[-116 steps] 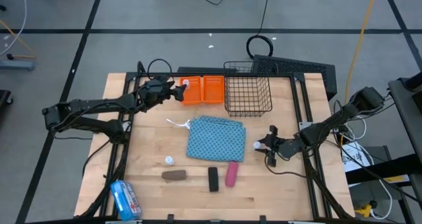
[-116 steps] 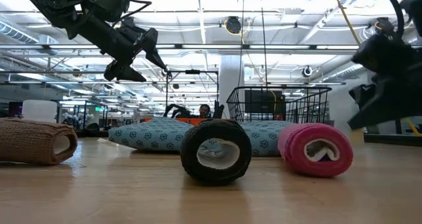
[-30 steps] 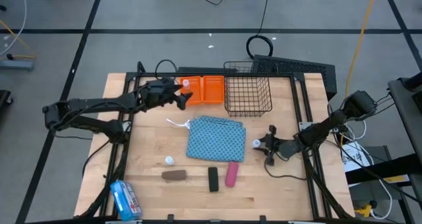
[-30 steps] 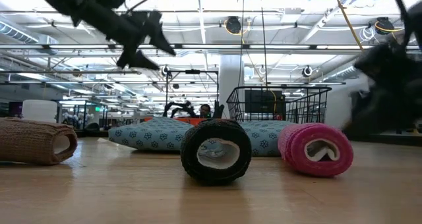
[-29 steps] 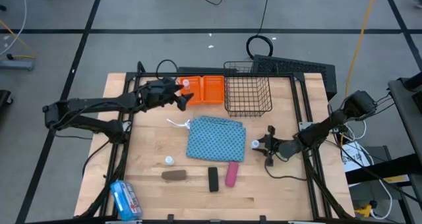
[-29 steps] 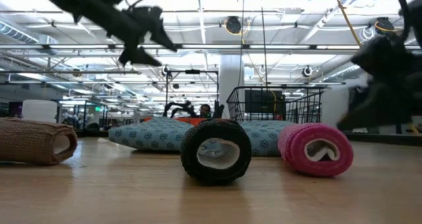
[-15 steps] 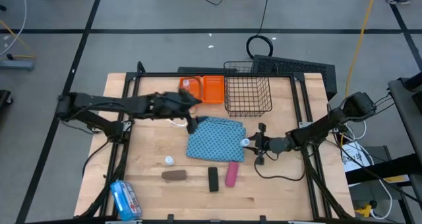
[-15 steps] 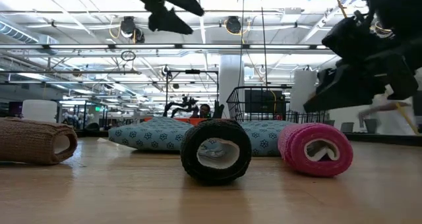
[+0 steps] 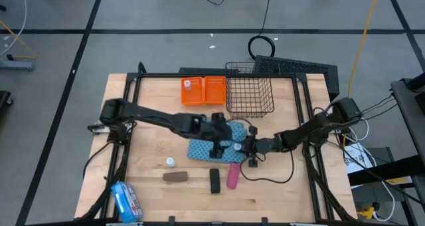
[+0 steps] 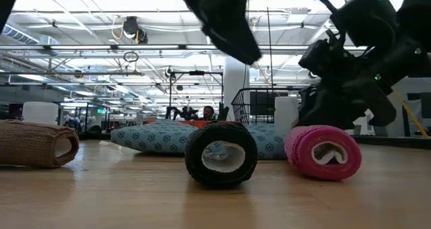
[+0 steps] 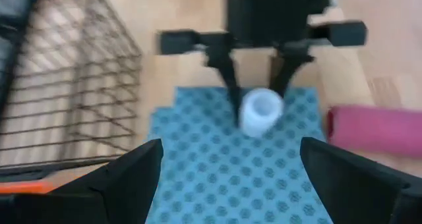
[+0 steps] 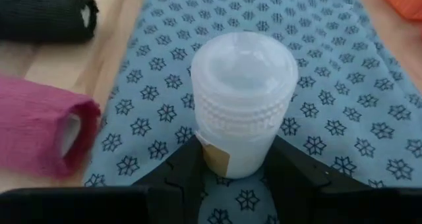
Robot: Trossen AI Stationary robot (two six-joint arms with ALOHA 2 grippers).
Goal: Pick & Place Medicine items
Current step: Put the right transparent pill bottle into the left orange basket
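Gripping a white bottle (image 12: 241, 99) above the blue cloth (image 9: 202, 147), the right hand (image 9: 243, 145) faces the wide-open left hand (image 9: 218, 144).

Bright, even overhead light from ceiling strips, glaring white in the low view, leaves only soft shadows on the worktop (image 9: 146, 146). The left wrist view is motion-blurred throughout; the right wrist view is sharp centrally, softer toward its edges.

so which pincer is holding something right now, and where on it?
The right pincer grips a small white bottle by its lower body, cap outward, over the blue cloth. The left pincer is open and empty.
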